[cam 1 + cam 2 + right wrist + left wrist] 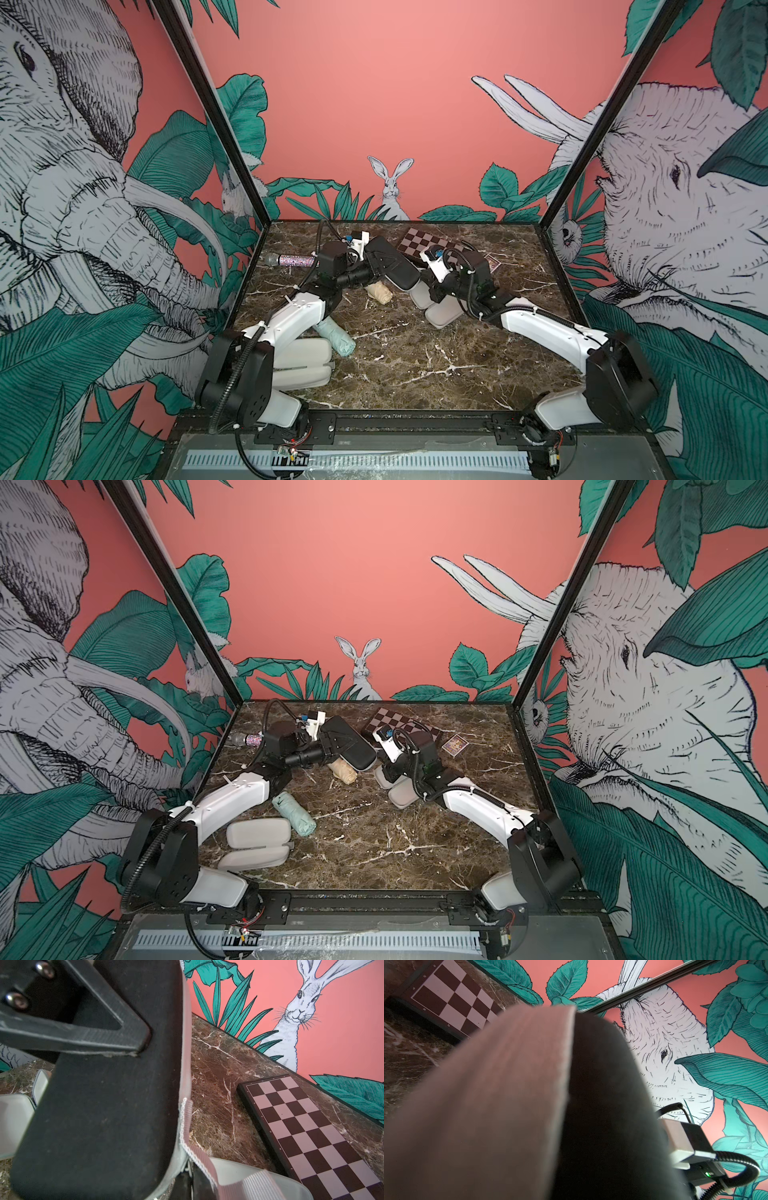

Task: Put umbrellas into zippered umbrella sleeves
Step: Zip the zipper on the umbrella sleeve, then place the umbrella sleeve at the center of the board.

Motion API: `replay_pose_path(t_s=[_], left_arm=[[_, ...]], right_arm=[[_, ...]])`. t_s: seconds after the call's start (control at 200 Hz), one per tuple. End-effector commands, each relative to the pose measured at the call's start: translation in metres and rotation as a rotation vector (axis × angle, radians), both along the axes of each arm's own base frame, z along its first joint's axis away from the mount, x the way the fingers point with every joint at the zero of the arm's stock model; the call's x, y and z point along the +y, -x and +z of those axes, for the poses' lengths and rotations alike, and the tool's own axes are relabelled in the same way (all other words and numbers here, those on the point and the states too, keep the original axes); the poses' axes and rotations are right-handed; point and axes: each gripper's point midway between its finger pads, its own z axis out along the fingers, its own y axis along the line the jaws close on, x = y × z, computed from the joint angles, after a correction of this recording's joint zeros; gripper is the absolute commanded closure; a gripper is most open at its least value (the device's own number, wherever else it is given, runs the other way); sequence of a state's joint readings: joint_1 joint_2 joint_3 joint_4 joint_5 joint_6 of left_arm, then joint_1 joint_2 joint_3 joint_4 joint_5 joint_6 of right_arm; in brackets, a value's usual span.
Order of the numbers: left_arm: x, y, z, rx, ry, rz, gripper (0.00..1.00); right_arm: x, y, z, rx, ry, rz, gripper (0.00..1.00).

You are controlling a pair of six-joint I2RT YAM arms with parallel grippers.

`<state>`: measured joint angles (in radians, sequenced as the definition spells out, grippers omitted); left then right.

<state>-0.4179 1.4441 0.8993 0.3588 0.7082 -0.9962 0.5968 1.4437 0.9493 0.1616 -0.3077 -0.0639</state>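
The left gripper (384, 261) was clamped on the black sleeve (395, 266) and held it tilted up at the back of the table (415, 374). I'd guess that let the right gripper (423, 286), pinched shut seemingly on the loop (239, 1185), work the zip. I counted three sleeves; the beige sleeve (303, 361) and pale sleeve (442, 311) lay open. Two umbrellas lay loose: mint umbrella (334, 338), tan umbrella (378, 293). There was one microphone (297, 260) and one chessboard (424, 241).
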Motion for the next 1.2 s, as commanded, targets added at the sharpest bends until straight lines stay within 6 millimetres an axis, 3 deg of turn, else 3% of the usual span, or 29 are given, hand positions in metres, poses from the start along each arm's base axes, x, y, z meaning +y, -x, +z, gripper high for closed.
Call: replay_pose_path(t_s=[0.0, 0.285, 0.38, 0.57, 0.69, 0.77, 0.895, 1.02, 1.195], left_arm=[[-0.021, 0.042, -0.002, 0.013, -0.016, -0.229, 1.00], [-0.029, 0.051, -0.003, -0.006, -0.036, -0.272, 1.00], [-0.021, 0.041, -0.012, -0.003, -0.073, -0.214, 1.00], [-0.009, 0.017, -0.029, -0.020, -0.112, -0.112, 1.00], [-0.016, 0.018, -0.030, -0.014, -0.065, -0.157, 1.00], [-0.019, 0.023, -0.029, -0.027, -0.049, -0.193, 1.00], [-0.022, 0.030, -0.025, -0.051, -0.036, -0.243, 1.00], [-0.025, 0.033, -0.020, -0.071, -0.007, -0.273, 1.00], [-0.029, 0.031, -0.021, -0.080, 0.001, -0.273, 0.99]], right_arm=[[-0.010, -0.025, 0.042, -0.119, -0.030, -0.090, 1.00], [-0.006, -0.032, 0.044, -0.022, -0.056, -0.123, 1.00], [-0.013, -0.032, 0.039, 0.041, -0.052, -0.173, 0.67], [-0.054, -0.018, 0.011, 0.169, -0.034, -0.259, 0.47], [-0.070, -0.004, 0.013, 0.263, -0.115, -0.246, 0.31], [-0.059, 0.008, 0.021, 0.322, -0.166, -0.166, 0.25], [-0.022, 0.023, 0.024, 0.485, -0.348, 0.009, 0.19], [0.007, 0.027, 0.008, 0.629, -0.420, 0.092, 0.14], [0.040, 0.039, -0.003, 0.697, -0.412, 0.208, 0.15]])
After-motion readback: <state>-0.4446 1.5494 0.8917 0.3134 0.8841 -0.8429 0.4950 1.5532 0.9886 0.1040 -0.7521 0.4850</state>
